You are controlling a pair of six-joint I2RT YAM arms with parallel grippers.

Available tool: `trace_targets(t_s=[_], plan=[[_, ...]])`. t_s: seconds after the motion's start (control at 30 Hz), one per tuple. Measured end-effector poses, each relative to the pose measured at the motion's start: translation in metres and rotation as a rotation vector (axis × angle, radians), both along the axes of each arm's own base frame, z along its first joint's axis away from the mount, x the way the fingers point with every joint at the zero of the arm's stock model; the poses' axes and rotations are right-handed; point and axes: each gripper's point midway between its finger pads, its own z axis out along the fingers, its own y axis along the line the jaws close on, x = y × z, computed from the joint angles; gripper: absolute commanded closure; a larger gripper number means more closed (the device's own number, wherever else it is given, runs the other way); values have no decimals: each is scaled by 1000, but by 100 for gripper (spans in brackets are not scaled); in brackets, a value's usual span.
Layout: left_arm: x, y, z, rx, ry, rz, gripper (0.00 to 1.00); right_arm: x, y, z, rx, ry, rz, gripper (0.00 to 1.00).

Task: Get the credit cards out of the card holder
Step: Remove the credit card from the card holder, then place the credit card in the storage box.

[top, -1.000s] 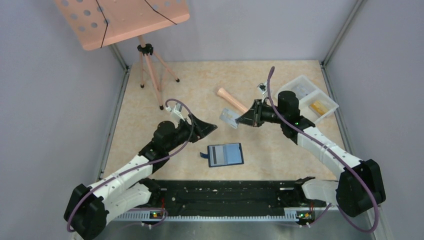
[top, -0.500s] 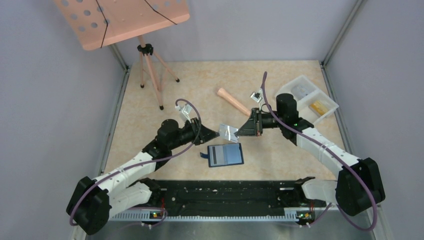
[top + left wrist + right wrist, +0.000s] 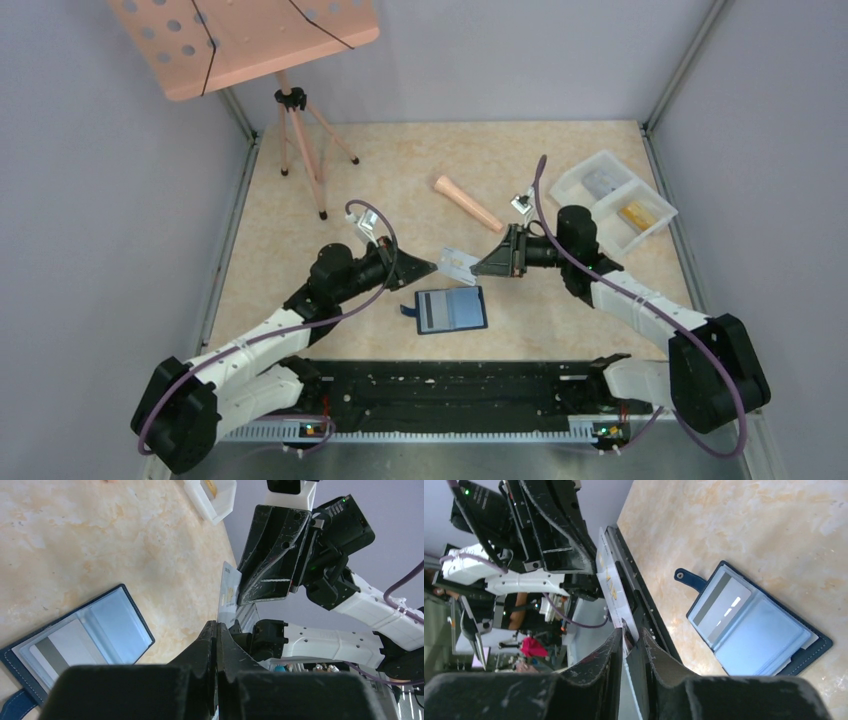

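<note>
Pale credit card [image 3: 457,263] with small gold marks was held in mid-air between the two arms, above the table [image 3: 300,250] and clear of it, just beyond the card holder [image 3: 451,309]. Left gripper [image 3: 434,267] was clamped on the card's left edge; in the left wrist view its fingers were pressed together with the card rising edge-on from between them. Right gripper [image 3: 477,266] faced it from the other side, tips at the card's right edge. In the right wrist view its jaws stood narrowly parted with the card edge in the gap; couldn't tell if the pads touched the card.

Card holder lay spread flat on the beige marbled table, near the front and centred between the arms, navy cover down, lighter blue pockets up, short tab sticking out on the left. A grey-silver card [image 3: 432,311] with a dark stripe sat in its left pocket. Right pocket looked blue; contents unclear.

White two-compartment tray [image 3: 575,180] sat at far right, with something gold [image 3: 637,214] in its nearer compartment. Pinkish wooden handle [image 3: 466,200] lay beyond the grippers. Peach music stand [image 3: 245,40] stood far left.
</note>
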Motion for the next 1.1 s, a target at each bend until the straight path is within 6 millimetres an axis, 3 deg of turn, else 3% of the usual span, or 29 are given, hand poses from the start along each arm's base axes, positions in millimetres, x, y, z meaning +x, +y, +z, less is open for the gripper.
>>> trace_targets(t_s=[0.07, 0.2, 0.5, 0.53, 0.63, 0.8, 0.9, 1.1], plan=[[1, 1, -3, 0, 10, 11, 100, 2, -1, -6, 13, 37, -44, 83], [4, 3, -4, 0, 15, 33, 100, 8, -3, -12, 44, 82, -126, 99], [8, 5, -5, 1, 16, 59, 97, 19, -5, 5, 141, 67, -225, 100], [8, 5, -5, 1, 16, 60, 92, 20, -5, 7, 147, 62, -228, 100], [9, 5, -5, 4, 13, 65, 62, 22, -5, 13, 164, 46, -231, 100], [10, 11, -12, 38, 19, 88, 32, 28, -8, 15, 170, 37, -257, 100], [10, 15, -13, 59, 13, 102, 3, 39, -18, 15, 166, 36, -300, 100], [7, 25, -18, 127, 7, 122, 1, 86, -66, 22, 127, 13, -481, 100]])
